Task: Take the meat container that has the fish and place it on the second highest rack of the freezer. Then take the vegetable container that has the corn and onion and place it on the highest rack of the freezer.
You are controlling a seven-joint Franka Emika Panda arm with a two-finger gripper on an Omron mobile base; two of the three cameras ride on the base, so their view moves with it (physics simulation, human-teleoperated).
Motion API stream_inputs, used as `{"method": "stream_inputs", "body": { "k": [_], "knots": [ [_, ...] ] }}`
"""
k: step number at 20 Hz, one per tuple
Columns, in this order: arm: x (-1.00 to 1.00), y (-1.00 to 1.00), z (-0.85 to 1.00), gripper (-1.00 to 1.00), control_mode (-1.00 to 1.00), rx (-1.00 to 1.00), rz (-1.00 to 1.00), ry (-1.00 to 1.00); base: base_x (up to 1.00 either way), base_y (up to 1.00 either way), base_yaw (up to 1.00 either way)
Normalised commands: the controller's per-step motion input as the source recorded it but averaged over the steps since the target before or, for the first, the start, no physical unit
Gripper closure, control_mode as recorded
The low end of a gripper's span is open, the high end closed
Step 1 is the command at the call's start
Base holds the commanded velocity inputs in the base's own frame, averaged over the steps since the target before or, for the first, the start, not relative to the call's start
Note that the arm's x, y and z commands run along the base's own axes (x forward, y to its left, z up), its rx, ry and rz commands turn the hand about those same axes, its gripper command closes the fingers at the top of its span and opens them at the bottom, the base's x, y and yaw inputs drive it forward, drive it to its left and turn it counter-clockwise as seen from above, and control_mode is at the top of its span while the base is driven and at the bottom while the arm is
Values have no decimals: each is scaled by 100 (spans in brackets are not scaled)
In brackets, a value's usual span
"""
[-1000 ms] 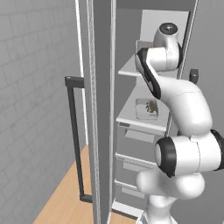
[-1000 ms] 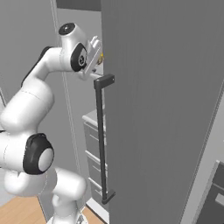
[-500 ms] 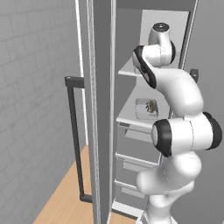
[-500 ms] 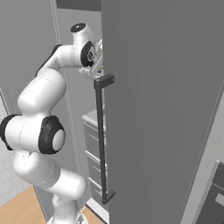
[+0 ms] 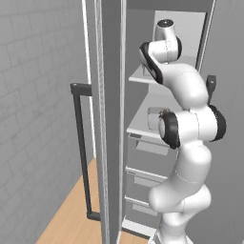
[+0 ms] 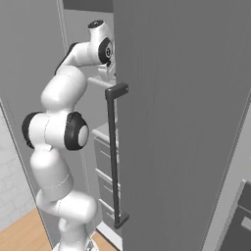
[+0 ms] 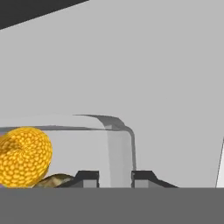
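My gripper [image 7: 115,177] is open around the wall of the clear vegetable container [image 7: 119,140]. Inside it, the yellow corn [image 7: 24,155] lies at the left, with the brown onion [image 7: 54,180] just below it. My arm reaches up into the open freezer [image 5: 190,28], its wrist level with the highest rack [image 5: 142,78]. The pale freezer wall lies behind the container. On the second highest rack [image 5: 141,128] stands the meat container [image 5: 155,117] with the dark fish [image 5: 165,112], partly hidden by my elbow.
The freezer's left door [image 5: 110,119] stands open with a dark bar handle [image 5: 81,147]. The right door [image 6: 186,122] with its handle [image 6: 112,157] hangs close beside my arm. Grey drawers [image 5: 143,177] sit under the shelves. Wooden floor [image 5: 71,214] runs along the tiled wall.
My arm has swung its wrist up and deeper into the freezer toward the top shelf, carrying the vegetable container. The grip has opened.
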Motion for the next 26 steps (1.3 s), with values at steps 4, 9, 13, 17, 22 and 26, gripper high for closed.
{"method": "stream_inputs", "body": {
  "k": [4,9,13,17,22,26],
  "knots": [
    [-6,-9,-56,100,-100,-3,-3,7,0,0,0],
    [-1,-5,-20,-100,-100,-2,-2,-5,0,0,0],
    [-4,-1,1,-100,-100,0,0,-11,0,0,0],
    [-58,9,5,-100,-100,-3,0,-32,0,0,0],
    [-67,20,5,-100,-100,-3,-3,-35,0,0,0],
    [-100,17,26,-100,-100,0,0,-35,0,0,0]
  ]
}}
